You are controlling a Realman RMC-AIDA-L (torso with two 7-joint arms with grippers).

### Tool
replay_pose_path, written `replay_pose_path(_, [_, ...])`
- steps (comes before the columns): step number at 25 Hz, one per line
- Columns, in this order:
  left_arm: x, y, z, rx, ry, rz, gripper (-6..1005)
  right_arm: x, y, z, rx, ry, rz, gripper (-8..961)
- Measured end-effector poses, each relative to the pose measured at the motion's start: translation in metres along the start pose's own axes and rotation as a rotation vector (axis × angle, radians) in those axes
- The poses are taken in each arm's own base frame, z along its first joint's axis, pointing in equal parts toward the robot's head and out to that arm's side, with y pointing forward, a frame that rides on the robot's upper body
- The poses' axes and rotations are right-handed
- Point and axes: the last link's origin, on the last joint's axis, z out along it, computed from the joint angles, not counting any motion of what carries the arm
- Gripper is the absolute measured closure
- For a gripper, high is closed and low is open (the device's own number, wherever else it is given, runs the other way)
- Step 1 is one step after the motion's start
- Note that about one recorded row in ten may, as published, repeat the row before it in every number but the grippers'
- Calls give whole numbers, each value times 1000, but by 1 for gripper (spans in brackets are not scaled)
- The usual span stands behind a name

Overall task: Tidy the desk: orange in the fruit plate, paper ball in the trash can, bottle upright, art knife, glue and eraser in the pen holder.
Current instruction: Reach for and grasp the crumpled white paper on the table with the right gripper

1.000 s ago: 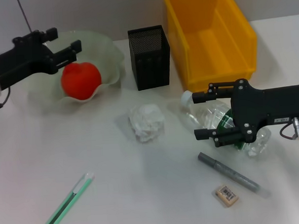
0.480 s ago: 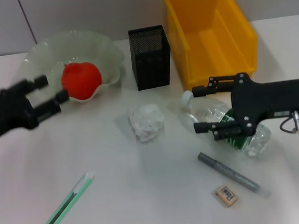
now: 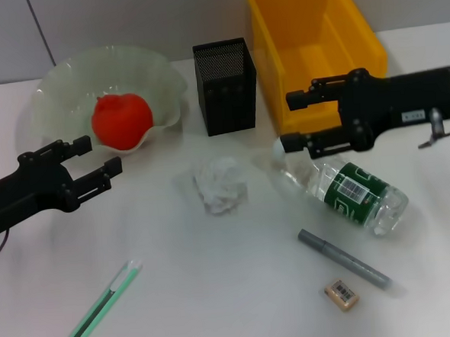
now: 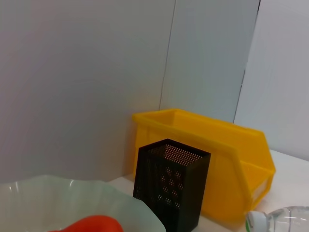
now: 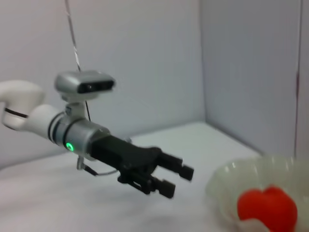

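The orange [image 3: 121,120] already sits in the plate [image 3: 59,87], so the next thing for the left gripper [image 3: 95,163] is probably the paper ball [image 3: 221,184]. Its fingers [image 3: 102,178] are spread apart and hold nothing; the ball lies on the desk [image 3: 217,291] well beyond their tips, apart from everything else. A good grasp would bring the fingers down astride the ball's middle before closing, since crumpled paper squashes and may slip out. The bin [image 3: 317,48] stands beyond the holder [image 3: 225,86], so the carry must clear that.

The right gripper [image 3: 292,120] hovers with fingers open and empty well above the bottle [image 3: 349,191], which lies on its side. Knife [image 3: 100,307], glue [image 3: 343,258] and eraser [image 3: 340,293] lie untouched.
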Motion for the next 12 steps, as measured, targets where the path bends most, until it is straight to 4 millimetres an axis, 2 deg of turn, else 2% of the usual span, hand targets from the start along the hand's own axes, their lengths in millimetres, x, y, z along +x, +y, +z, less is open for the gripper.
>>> replay_pose_path(8, [1, -1, 1, 13, 7, 6, 303, -41, -7, 9, 67, 188, 60, 205])
replay_pose_path(12, [1, -2, 0, 16, 7, 2, 303, -56, -9, 21, 77, 289, 74, 205])
